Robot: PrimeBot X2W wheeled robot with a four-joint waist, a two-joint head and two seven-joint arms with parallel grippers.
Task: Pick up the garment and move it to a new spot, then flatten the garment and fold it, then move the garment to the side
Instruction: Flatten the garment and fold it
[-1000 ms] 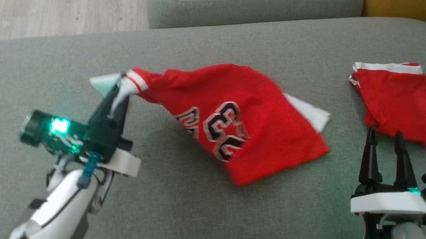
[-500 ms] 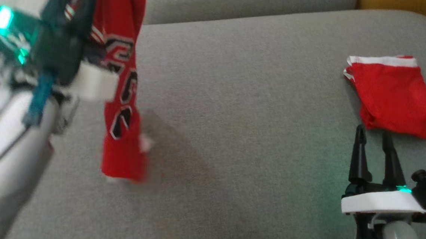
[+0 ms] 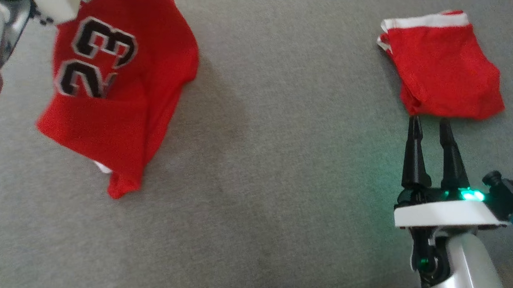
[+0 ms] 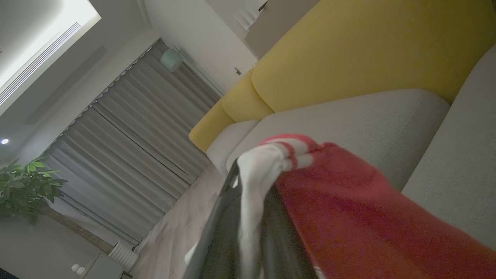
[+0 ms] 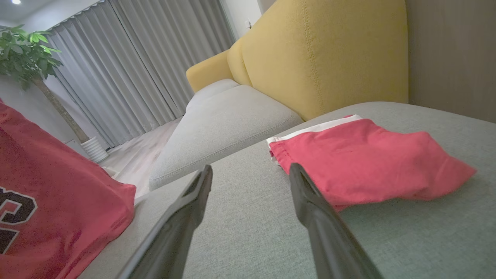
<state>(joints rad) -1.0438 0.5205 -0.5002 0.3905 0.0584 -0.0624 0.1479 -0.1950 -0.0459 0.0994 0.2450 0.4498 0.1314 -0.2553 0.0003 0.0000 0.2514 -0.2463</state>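
A red fabric jersey (image 3: 120, 85) with black, white-edged numerals is held up at the left side of the head view, above a grey fabric sofa cushion (image 3: 281, 173). Its white-trimmed edge is pinched by the left gripper (image 4: 252, 186): in the left wrist view the trim is seen bunched between the two dark fingers, which are pressed together on it, and the red cloth is draped off to that view's right. In the head view the jersey's long axis is laid from the top left corner, where it is gripped, down towards a pointed lower corner that is aimed at the cushion's near side. The numerals are turned on their side, stacked one below the other along that axis. A shadow is cast on the cushion just to the jersey's right. Whether the lowest corner is touching the cushion cannot be told.

The right gripper (image 3: 428, 121) is kept near the cushion's right part, its fingers spread apart and nothing held between them. Its fingertips are pointed at a red folded cloth with a white band (image 3: 442, 75), which is laid flat on the cushion just beyond them, well apart from the jersey. In the right wrist view a yellow upholstered backrest (image 5: 329, 58) is seen behind that cloth.
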